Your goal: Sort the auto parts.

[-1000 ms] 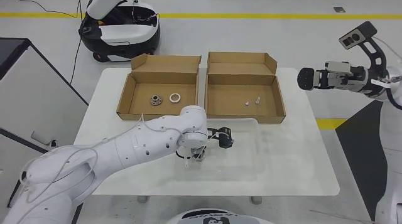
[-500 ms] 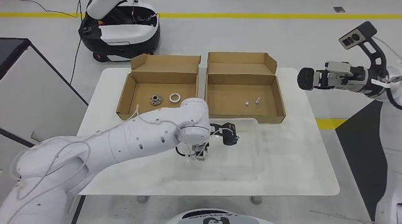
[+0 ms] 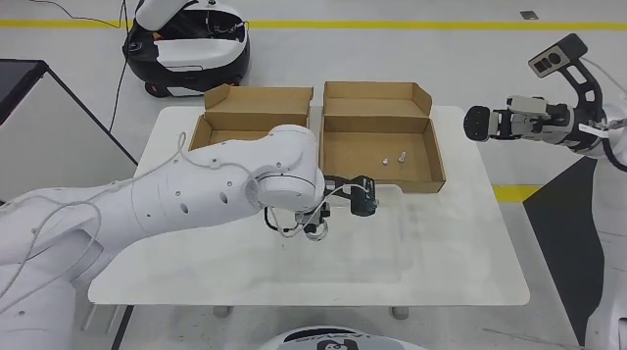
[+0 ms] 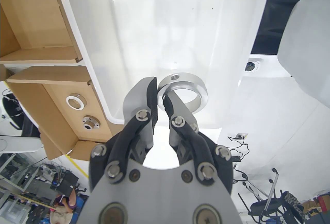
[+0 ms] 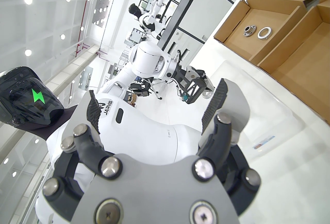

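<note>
My left gripper (image 4: 161,96) is shut on a silver metal ring (image 4: 183,92) with a threaded side hole, one finger inside the ring and one outside, held above the clear tray (image 4: 165,29). From above, this gripper (image 3: 315,229) hangs near the tray's back edge, close to the boxes. The left cardboard box (image 4: 56,96) holds a white ring (image 4: 75,102) and a flanged hub (image 4: 90,123). The right box (image 3: 362,159) holds two small parts (image 3: 394,158). My right gripper (image 5: 157,109) is open and empty, off the table's right side (image 3: 477,123).
The clear tray (image 3: 392,252) takes up the table's front middle. My left arm covers most of the left box (image 3: 257,102) from above. Another white robot (image 3: 186,46) stands on the floor behind the table. A dark cabinet (image 3: 39,134) is at the left.
My left arm has risen from the tray with the ring and swung back toward the boxes, now covering the left box's inside. The right arm has not moved.
</note>
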Available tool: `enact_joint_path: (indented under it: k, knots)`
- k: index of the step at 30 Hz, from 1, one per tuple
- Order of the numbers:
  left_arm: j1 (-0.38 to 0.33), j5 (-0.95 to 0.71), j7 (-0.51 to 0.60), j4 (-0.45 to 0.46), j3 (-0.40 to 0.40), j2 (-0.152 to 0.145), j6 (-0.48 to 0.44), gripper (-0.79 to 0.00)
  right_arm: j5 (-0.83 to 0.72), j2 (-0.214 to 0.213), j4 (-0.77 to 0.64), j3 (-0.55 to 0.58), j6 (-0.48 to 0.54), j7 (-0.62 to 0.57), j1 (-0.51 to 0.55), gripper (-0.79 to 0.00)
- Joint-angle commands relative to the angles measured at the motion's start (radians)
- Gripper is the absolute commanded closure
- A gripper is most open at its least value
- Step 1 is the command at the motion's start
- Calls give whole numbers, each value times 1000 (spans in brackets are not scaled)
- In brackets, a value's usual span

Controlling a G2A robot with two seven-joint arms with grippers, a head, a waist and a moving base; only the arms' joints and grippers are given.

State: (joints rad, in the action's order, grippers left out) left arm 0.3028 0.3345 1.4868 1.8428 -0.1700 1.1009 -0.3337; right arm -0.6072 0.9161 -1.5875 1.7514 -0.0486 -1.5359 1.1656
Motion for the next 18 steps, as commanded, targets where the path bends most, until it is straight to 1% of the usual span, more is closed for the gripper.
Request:
enact_joint_path:
  k: [1,6,15,18]
  knots:
    - [-23,-30,-1,16,0,-10,-1,0,0,0,0,0,0,0,0,-785]
    - [-74,-79,10,46,0,-25,11,0,0,0,0,0,0,0,0,-785]
    - [-74,-79,10,46,0,-25,11,0,0,0,0,0,0,0,0,-785]
    - [-46,-52,-32,21,-11,-29,25,0,0,0,0,0,0,0,0,-785]
